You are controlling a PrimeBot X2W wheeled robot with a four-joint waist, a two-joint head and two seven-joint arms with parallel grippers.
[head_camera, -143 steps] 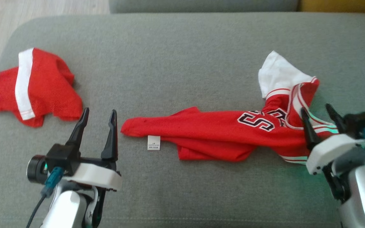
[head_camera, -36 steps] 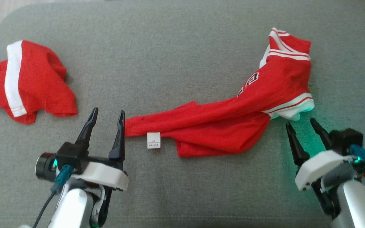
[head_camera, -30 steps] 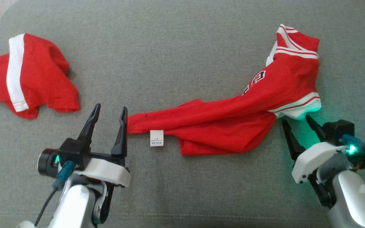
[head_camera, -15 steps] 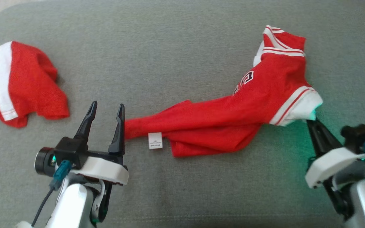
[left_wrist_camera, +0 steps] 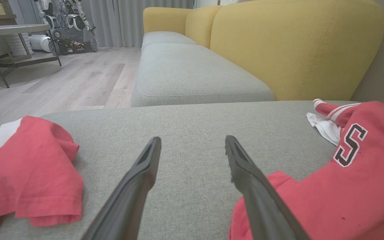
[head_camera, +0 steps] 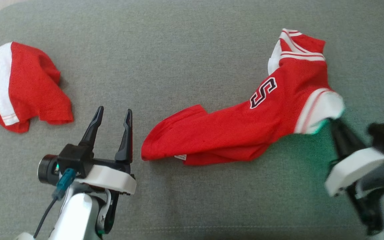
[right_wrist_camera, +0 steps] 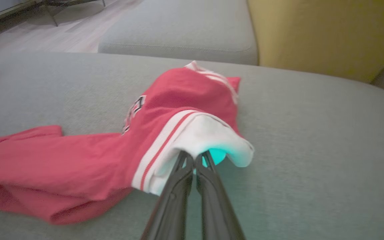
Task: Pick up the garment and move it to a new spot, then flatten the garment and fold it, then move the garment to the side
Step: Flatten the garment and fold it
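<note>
The red jersey (head_camera: 238,130) has slid rightward, away from the left gripper (head_camera: 112,112), which gapes empty. The right gripper (right_wrist_camera: 194,160) is clamped tight on its white sleeve (right_wrist_camera: 212,136).

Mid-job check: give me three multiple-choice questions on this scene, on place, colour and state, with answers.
1. Where does the other red garment lie relative to the jersey? A) to the robot's left B) to its right C) on top
2. What colour is the cushion under them? A) yellow B) grey C) blue
3. The right gripper is: A) open above the jersey B) shut on the jersey's white edge C) shut on nothing

Answers: 1 A, it lies beyond the open left gripper. 2 B, grey fabric surrounds both. 3 B, the right wrist view shows it closed on white trim.
</note>
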